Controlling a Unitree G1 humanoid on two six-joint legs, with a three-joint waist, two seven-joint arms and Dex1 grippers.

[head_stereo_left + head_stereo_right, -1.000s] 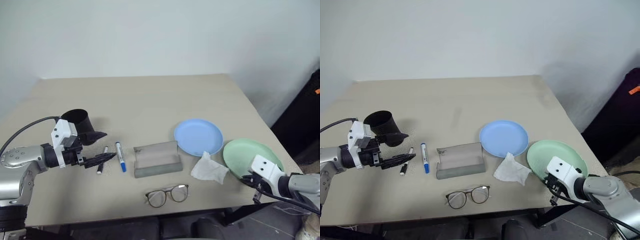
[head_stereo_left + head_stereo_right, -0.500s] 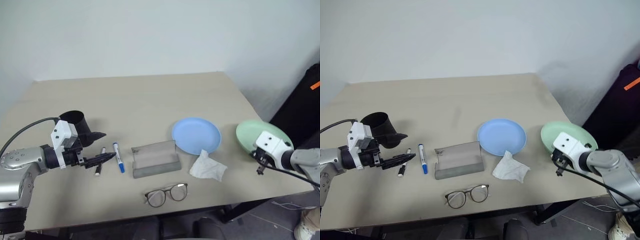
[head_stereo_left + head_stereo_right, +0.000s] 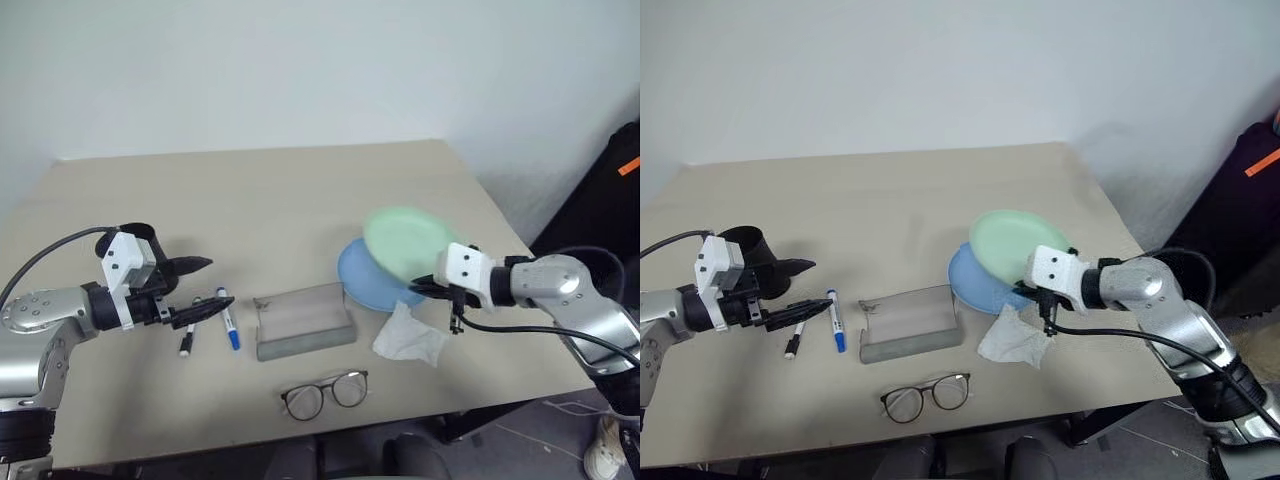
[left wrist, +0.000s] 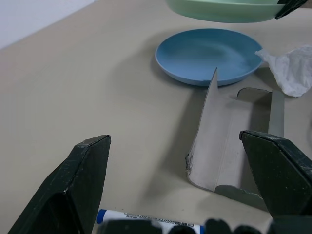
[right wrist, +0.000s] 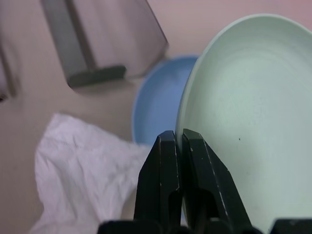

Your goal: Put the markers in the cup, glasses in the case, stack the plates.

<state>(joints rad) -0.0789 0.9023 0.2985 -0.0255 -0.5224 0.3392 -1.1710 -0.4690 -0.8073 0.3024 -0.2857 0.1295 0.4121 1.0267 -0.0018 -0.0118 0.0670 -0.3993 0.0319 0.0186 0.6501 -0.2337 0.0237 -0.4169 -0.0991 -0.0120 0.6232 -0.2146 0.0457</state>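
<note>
Stacking step: plates in hand now; markers and glasses not yet done.
Desk: beige, carries everything; largest item.
Green plate: held tilted in the air over the blue plate, toward the desk's right edge; not yet resting on it.
Blue plate: flat on the desk right of centre, partly covered by the green one from above.
Right gripper: fingers together, clamped on the green plate's near rim; wrist view shows the rim pinched between them.
Case: grey, lid open and standing up, mid desk toward the front edge, just left of the blue plate.
Tissue: crumpled white, just beside the blue plate's front rim; not a task item.
Cup: black, near the desk's left edge, behind the left gripper.
Left gripper: fingers wide apart, holding nothing, hovering just left of the markers.
Glasses: lying open near the front edge, in front of the case, apart from it.
Blue-cap marker: on the desk between the left gripper and the case.
Black-cap marker: just left of the blue-cap one, partly under the left fingers.
Next move (judgement): centre and level the green plate over the blue, lower, release; keep clear of the tissue.
</note>
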